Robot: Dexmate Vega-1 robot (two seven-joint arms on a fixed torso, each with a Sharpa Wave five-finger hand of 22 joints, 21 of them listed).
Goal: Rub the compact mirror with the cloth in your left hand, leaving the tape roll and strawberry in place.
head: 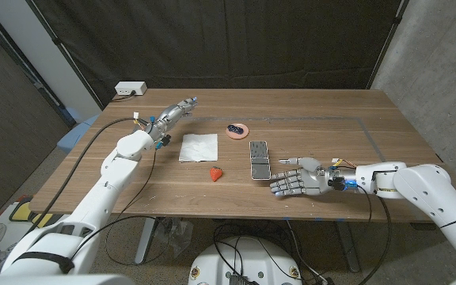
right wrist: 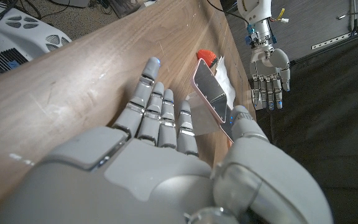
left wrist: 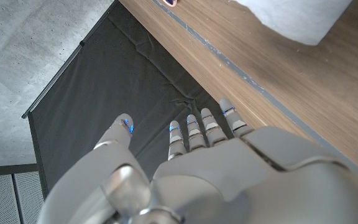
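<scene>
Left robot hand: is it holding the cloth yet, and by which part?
No. The left robot hand holds nothing, fingers extended above the table; the cloth lies flat, apart from it.

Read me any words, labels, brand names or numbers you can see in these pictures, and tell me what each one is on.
No text can be read in any view.
The tape roll has a dark patch on top, too small to tell if it is print.
The compact mirror, cloth and strawberry show no lettering.

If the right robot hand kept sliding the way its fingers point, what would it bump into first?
Most likely the compact mirror, lying open just beyond the right robot hand. The strawberry lies farther along.
</scene>
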